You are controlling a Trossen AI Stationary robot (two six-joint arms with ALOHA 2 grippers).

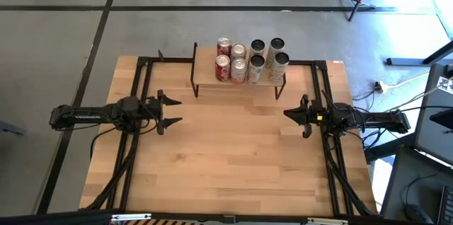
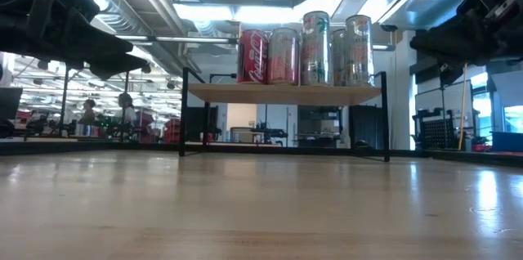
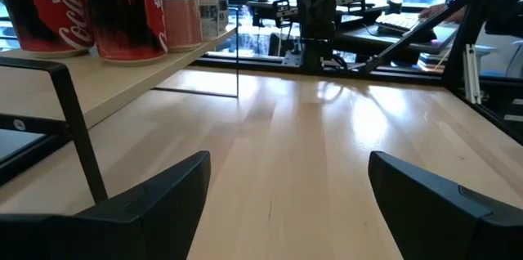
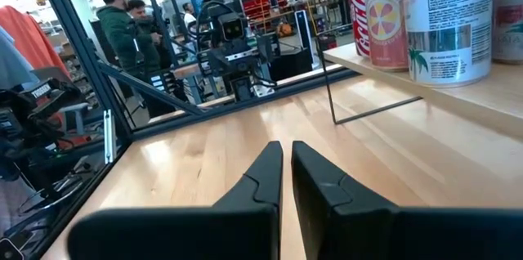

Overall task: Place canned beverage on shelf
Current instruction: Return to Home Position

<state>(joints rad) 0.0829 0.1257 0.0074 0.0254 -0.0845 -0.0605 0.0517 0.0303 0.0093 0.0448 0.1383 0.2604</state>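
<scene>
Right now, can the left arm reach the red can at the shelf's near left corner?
Probably yes: the left arm has open jaws, only bare table lies between, and that red can stands on the shelf's open edge, nothing in front.

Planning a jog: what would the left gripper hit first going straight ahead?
The left gripper would likely meet the right gripper, facing it across the table; the way between them looks free. The shelf lies aside.

Eight upright cans (image 1: 238, 69) stand in two rows on the low wooden shelf (image 1: 205, 62)
</scene>
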